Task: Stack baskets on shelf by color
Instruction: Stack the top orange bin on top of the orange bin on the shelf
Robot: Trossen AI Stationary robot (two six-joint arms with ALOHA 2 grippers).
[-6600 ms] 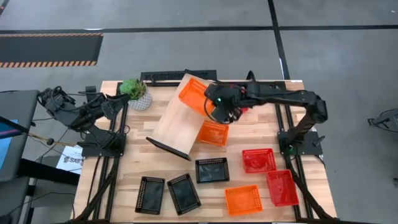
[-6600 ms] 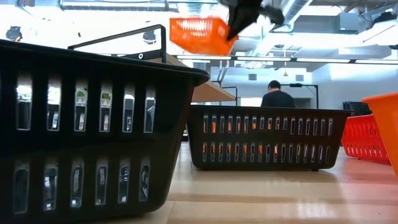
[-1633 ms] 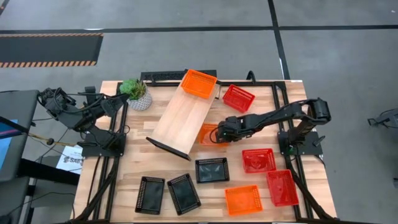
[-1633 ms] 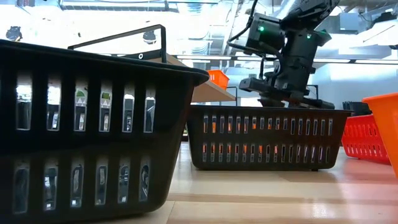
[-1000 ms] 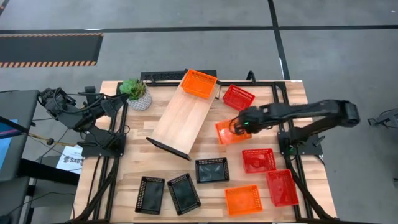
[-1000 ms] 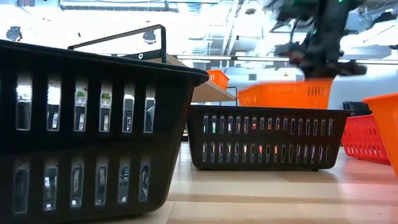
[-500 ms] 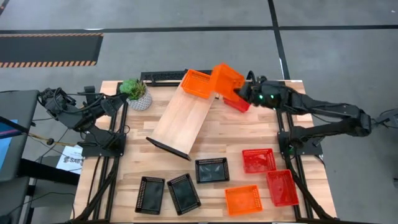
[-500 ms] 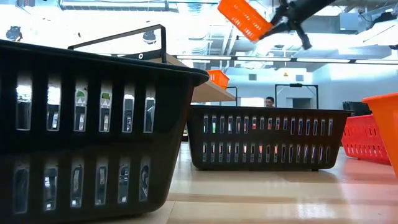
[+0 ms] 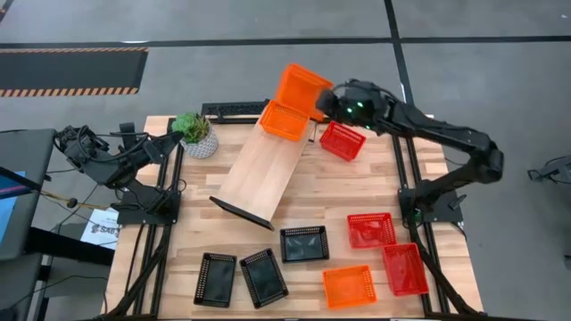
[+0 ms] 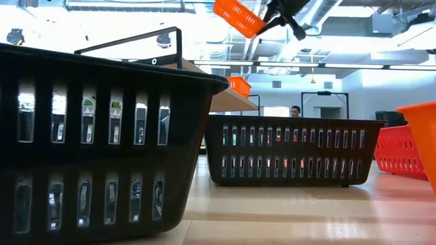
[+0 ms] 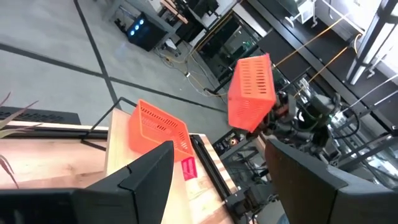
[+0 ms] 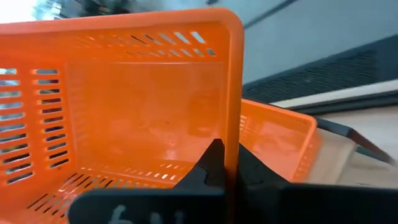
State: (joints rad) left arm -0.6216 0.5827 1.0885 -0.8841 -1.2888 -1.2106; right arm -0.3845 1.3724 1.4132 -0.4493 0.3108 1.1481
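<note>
My right gripper [image 9: 326,101] is shut on an orange basket [image 9: 302,88], held tilted in the air over the far end of the shelf [image 9: 259,169]. The low view shows that basket [image 10: 238,16] high up. A second orange basket [image 9: 284,120] rests by its bottom on the shelf's far end. A third orange basket [image 9: 349,285] sits near the table's near edge. One red basket [image 9: 343,140] lies right of the shelf, two more [image 9: 371,229] [image 9: 404,267] at the right. Three black baskets [image 9: 304,242] [image 9: 264,276] [image 9: 215,278] lie near the front. My left gripper [image 11: 217,186] is open and waits at the table's left. My right gripper pinches the orange basket's side wall at its rim [image 12: 233,124], one finger [image 12: 213,163] inside the basket and one outside. It comes at the basket from the table's right. The basket is lifted clear and tilted, its open side partly toward the gripper.
A potted plant [image 9: 196,132] stands at the table's far left corner beside the shelf. The shelf lies slantwise across the table's middle, its dark frame end [image 9: 241,212] toward the near side. A person [image 10: 295,111] shows in the room behind.
My right gripper has carried the orange basket from just above the table at the shelf's right side upward and toward the far edge, then left over the shelf's far end. The basket has gone from about level to steeply tilted, lifted clear throughout.
</note>
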